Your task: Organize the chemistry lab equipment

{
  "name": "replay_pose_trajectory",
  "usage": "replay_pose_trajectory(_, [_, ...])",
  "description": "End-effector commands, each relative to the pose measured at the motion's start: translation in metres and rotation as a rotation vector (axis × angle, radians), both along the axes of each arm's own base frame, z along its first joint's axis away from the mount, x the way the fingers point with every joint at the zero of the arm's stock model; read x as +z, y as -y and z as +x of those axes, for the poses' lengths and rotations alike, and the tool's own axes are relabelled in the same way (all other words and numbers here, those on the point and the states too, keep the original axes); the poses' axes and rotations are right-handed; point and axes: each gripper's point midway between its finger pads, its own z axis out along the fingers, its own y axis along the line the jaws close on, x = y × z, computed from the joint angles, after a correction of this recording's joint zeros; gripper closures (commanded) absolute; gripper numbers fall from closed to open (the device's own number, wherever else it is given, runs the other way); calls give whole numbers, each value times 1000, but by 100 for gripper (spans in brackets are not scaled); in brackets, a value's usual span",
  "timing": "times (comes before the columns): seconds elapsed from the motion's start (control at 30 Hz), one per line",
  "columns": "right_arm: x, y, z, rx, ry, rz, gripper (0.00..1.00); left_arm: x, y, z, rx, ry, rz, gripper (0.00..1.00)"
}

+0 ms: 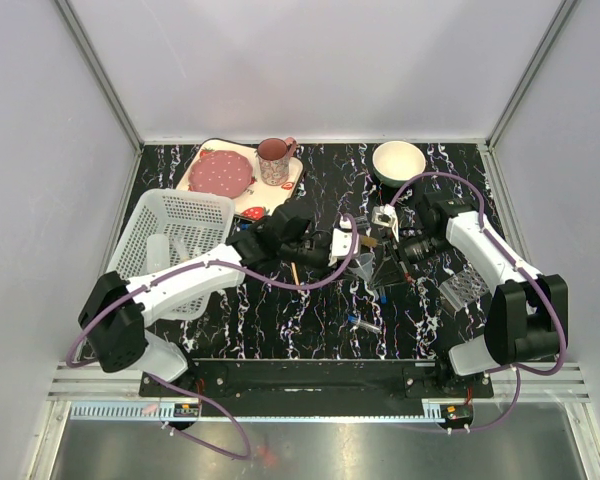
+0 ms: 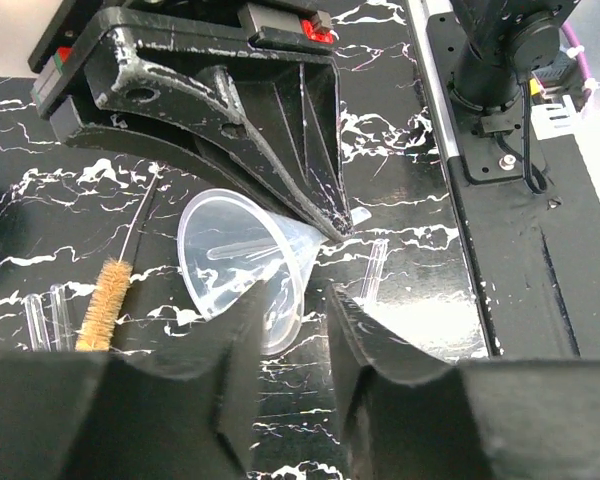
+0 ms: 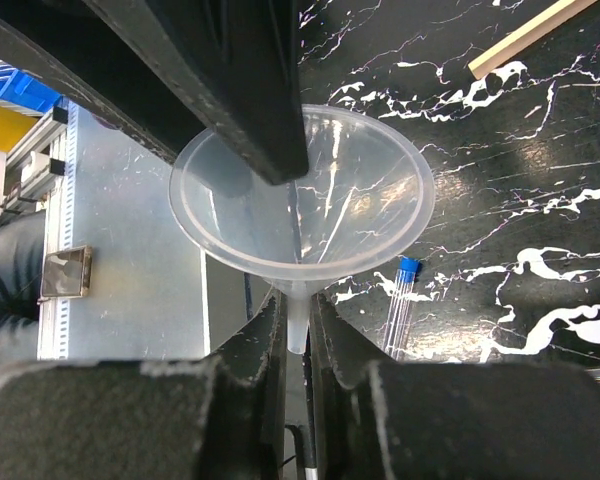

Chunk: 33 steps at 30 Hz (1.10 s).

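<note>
The clear funnel (image 1: 363,265) (image 3: 360,190) hangs over the middle of the table, its stem pinched by my right gripper (image 3: 297,310) (image 1: 388,262), which is shut on it. My left gripper (image 2: 292,305) (image 1: 350,250) reaches in from the left. Its jaws stand apart astride the rim of the funnel (image 2: 235,250), one finger (image 3: 240,90) inside the cone. A bristle brush (image 2: 102,305) and two clear tubes (image 2: 45,320) lie on the table beside it. A blue-capped test tube (image 3: 400,300) lies below the funnel, another (image 1: 365,322) nearer the front. The perforated rack (image 1: 467,285) lies at the right.
A white basket (image 1: 175,240) stands at the left, under the left arm. The strawberry-print tray (image 1: 285,190) with its pink plate and cup (image 1: 274,160) sits at the back, the white bowl (image 1: 398,162) to its right. A wooden stick (image 3: 525,35) lies near the funnel.
</note>
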Motion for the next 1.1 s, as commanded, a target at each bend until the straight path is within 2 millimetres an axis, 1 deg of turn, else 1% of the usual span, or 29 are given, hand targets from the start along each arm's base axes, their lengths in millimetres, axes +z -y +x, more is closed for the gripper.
replay_pose_trajectory(0.0, [14, -3, -2, 24, 63, 32, 96, 22, 11, -4, -62, 27, -43, 79])
replay_pose_trajectory(0.1, [14, -3, -1, 23, 64, 33, 96, 19, 12, -7, -70, 18, -32, 100])
replay_pose_trajectory(0.13, [14, -3, -2, 23, 63, 32, 96, 18, 12, -8, -71, 16, -27, 100])
replay_pose_trajectory(0.27, [12, -2, 0, 18, 52, 16, 75, 11, 6, -11, -39, -25, -5, 100])
replay_pose_trajectory(0.3, [12, -2, 1, 13, 51, 9, 61, 10, 4, -10, -23, -34, -1, 100])
replay_pose_trajectory(0.33, [12, -1, 2, 8, 52, -1, 54, 6, -2, -13, 0, -65, 6, 100])
replay_pose_trajectory(0.37, [13, 1, 4, -1, 61, -6, 48, 5, -4, -10, 34, -64, 5, 100])
replay_pose_trajectory(0.4, [15, 3, 5, -10, 74, -6, 41, 3, -8, -11, 53, -77, 7, 100])
replay_pose_trajectory(0.43, [16, 5, 6, -20, 82, -6, 38, -2, -16, -14, 87, -117, 10, 100])
replay_pose_trajectory(0.47, [16, 9, 8, -39, 89, -7, 35, 1, -19, -11, 126, -121, -7, 100])
replay_pose_trajectory(0.5, [18, 10, 9, -45, 112, -5, 32, 8, -27, -10, 171, -158, -31, 100])
replay_pose_trajectory(0.53, [18, 12, 9, -54, 114, -8, 31, -2, -35, -12, 198, -193, -21, 100])
replay_pose_trajectory(0.57, [19, 15, 10, -68, 122, -8, 30, 1, -40, -6, 252, -207, -41, 100])
replay_pose_trajectory(0.6, [21, 18, 13, -89, 142, -6, 29, 11, -51, -1, 317, -258, -75, 100])
replay_pose_trajectory(0.63, [21, 21, 14, -103, 143, -6, 28, 5, -60, 0, 354, -298, -74, 100])
replay_pose_trajectory(0.67, [22, 23, 15, -114, 154, -7, 28, 8, -67, 3, 389, -328, -90, 100])
replay_pose_trajectory(0.7, [24, 26, 18, -132, 166, -5, 27, 17, -82, 13, 467, -386, -133, 100])
replay_pose_trajectory(0.73, [25, 27, 19, -141, 170, -3, 27, 13, -91, 17, 506, -422, -142, 100])
replay_pose_trajectory(0.77, [25, 27, 19, -147, 173, -3, 27, 15, -100, 21, 540, -450, -163, 100])
replay_pose_trajectory(0.8, [26, 29, 21, -156, 184, -4, 27, 23, -118, 35, 623, -496, -214, 100])
replay_pose_trajectory(0.83, [24, 30, 21, -161, 181, -7, 27, 16, -129, 40, 672, -534, -222, 100])
replay_pose_trajectory(0.87, [25, 30, 21, -165, 179, -6, 27, 17, -140, 48, 723, -559, -245, 100])
replay_pose_trajectory(0.9, [24, 31, 22, -167, 177, -8, 27, 20, -161, 65, 822, -609, -296, 100])
replay_pose_trajectory(0.97, [24, 31, 22, -168, 174, -7, 27, 18, -181, 75, 888, -658, -330, 100])
replay_pose_trajectory(1.0, [23, 31, 22, -168, 174, -7, 27, 26, -202, 90, 955, -669, -394, 100])
replay_pose_trajectory(1.07, [22, 31, 22, -168, 172, -9, 27, 23, -227, 104, 1073, -700, -445, 100])
